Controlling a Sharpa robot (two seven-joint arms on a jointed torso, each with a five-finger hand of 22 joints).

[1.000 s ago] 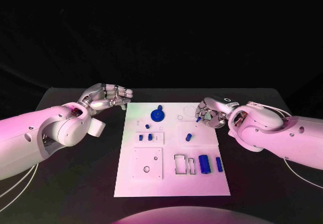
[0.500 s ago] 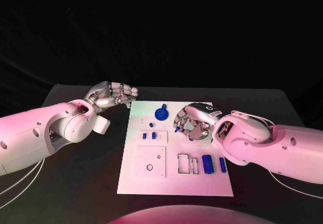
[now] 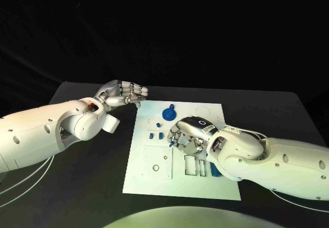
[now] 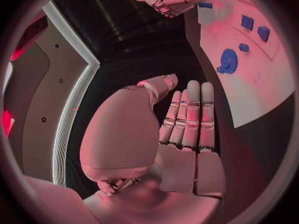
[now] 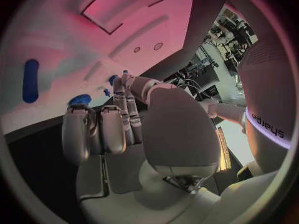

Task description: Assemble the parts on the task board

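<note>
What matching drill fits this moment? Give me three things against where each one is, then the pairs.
1. left hand
2. right hand
3. blue gear

A. on the board's far end
B. over the middle of the white board
C. above the black table, off the board's far left corner

Pairs: 1-C, 2-B, 3-A

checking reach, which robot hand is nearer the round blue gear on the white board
Right. The right robot hand hovers over the white board just near-right of the round blue gear; the left robot hand sits off the board's far-left corner.
</note>
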